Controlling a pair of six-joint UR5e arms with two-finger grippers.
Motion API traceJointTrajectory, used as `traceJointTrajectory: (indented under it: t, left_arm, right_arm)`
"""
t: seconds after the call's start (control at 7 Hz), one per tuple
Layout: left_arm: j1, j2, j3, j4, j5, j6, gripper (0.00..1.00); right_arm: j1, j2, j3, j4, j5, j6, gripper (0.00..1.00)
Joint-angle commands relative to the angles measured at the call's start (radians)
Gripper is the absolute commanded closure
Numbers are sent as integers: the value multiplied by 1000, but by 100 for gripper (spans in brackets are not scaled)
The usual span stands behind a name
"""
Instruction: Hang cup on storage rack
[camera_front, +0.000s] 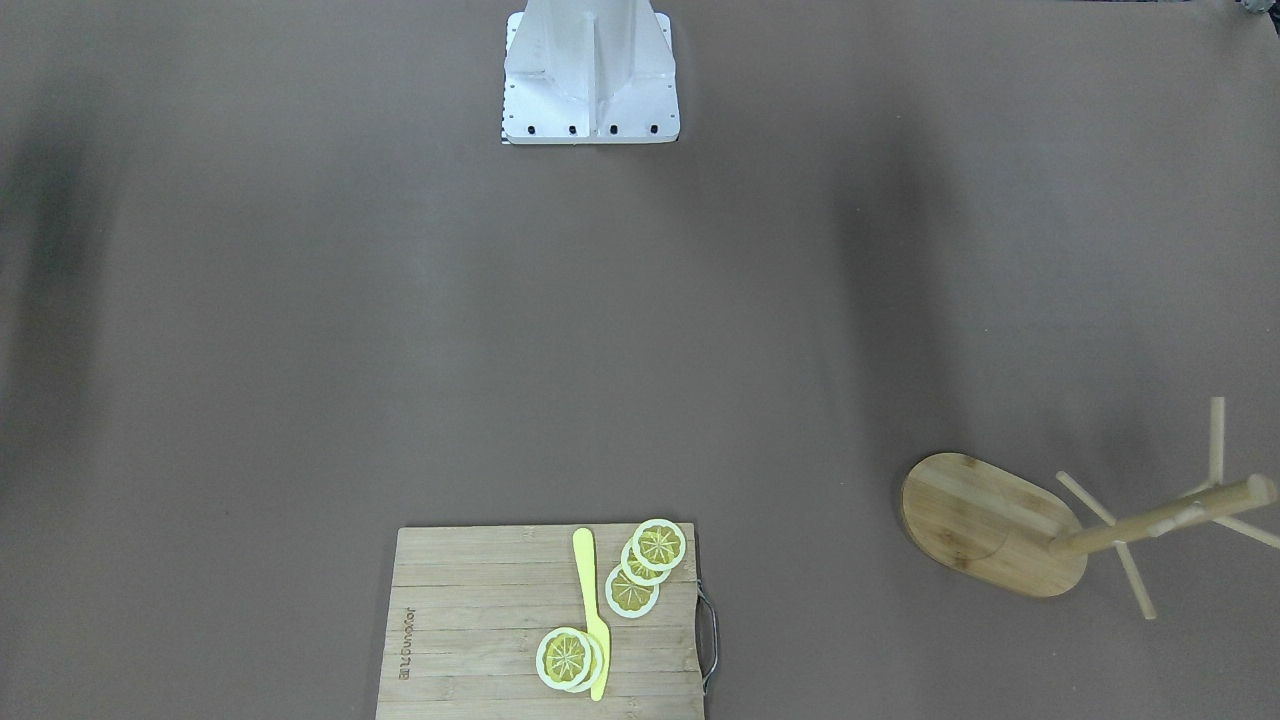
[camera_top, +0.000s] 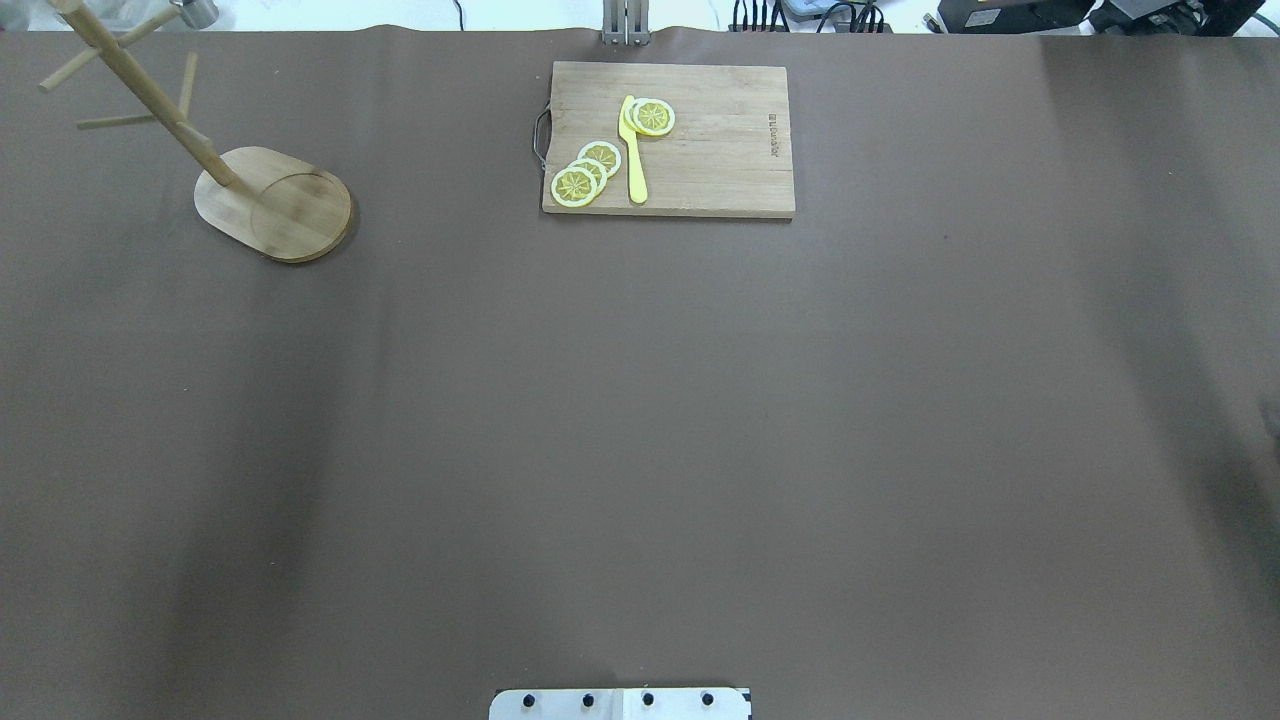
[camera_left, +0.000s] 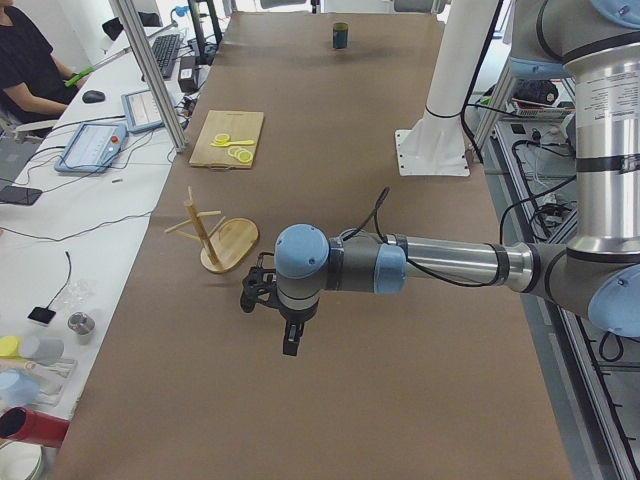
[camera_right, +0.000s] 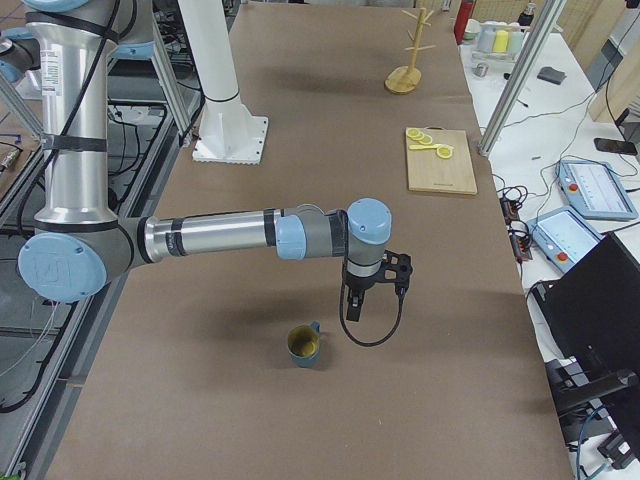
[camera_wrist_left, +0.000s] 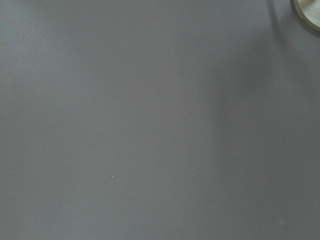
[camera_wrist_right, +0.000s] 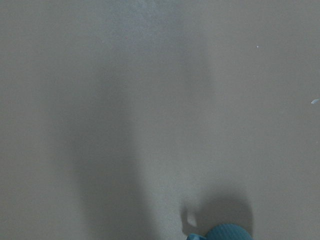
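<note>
Table: you have a long table under a brown covering (camera_top: 640, 420), and everything stands on it.
Right arm: the silver and blue right arm (camera_right: 220, 238) reaches out level over the table's right end, its wrist turned down.
Left arm: the matching left arm (camera_left: 440, 265) stretches out level over the left end, near the rack.
Cutting board: the rectangular slatted bamboo cutting board with a metal handle (camera_top: 700, 160) lies at your edge of the table, about mid-length.
Storage rack: the light bamboo mug tree with an oval base (camera_top: 275, 200) stands upright near your edge, on the robot's left.
Right gripper: the black right gripper (camera_right: 352, 312) hangs above the table just beside the cup without touching it. You see it only from the side, so you cannot tell how its jaws stand.
Left gripper: the black left gripper (camera_left: 290, 348) hangs over bare table. Here too you cannot tell its state.
Cup: the dark teal-blue mug with an olive-coloured inside (camera_right: 304, 345) stands upright on the table's right end, well apart from the rack.
Knife: a yellow plastic knife (camera_top: 633, 160) lies on the board.
Lemon slices: round yellow slices (camera_top: 575, 186) lie on either side of the knife.
</note>
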Motion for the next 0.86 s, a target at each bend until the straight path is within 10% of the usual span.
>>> traceJointTrajectory:
  t: [0.0, 0.71]
  left_arm:
    - [1, 0, -2, 0, 0, 1, 2]
    - [-1, 2, -10, 0, 0, 2, 2]
  right_arm:
    - [-1, 1, 5, 2, -1, 9, 0]
    - [-1, 9, 6, 1, 9, 6, 0]
